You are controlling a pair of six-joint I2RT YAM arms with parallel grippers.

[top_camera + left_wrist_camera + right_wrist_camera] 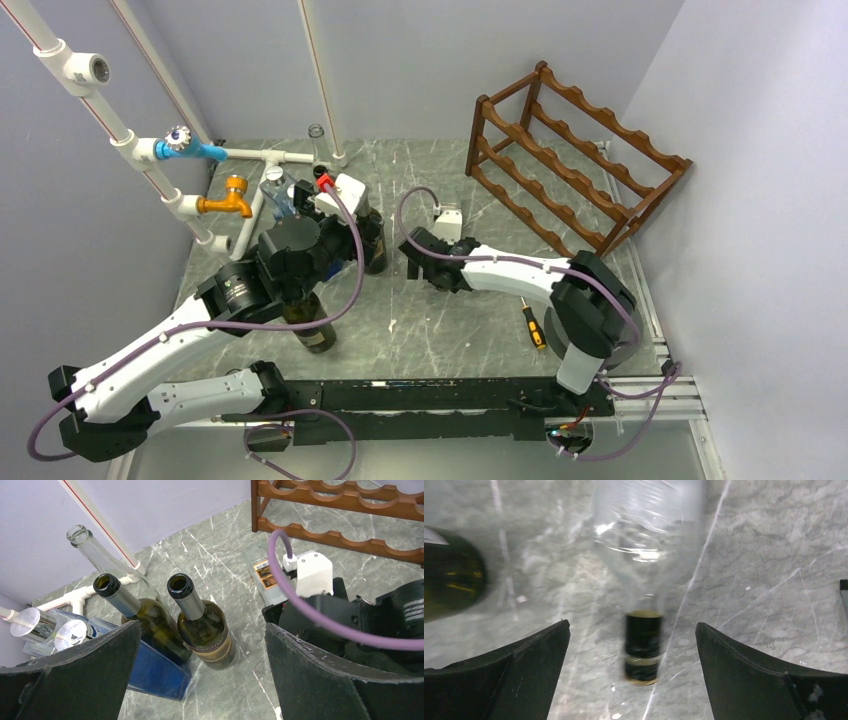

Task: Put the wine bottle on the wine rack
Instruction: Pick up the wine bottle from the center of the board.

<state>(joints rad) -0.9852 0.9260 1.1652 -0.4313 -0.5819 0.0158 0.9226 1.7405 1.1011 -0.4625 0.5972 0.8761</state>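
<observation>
In the right wrist view a clear wine bottle with a dark foil neck appears blurred, its neck pointing between my fingers and touching neither of them. My right gripper is open around that neck. A dark green bottle lies at the left edge of that view. The reddish-brown wine rack stands at the back right with no bottle on it. My left gripper is open and holds nothing. It hangs over two upright dark bottles.
An empty clear bottle stands by the back wall. Next to the dark bottles are a blue bottle and a clear bottle with silver caps. White pipes with a brass tap run along the left. A screwdriver lies near the right arm's base.
</observation>
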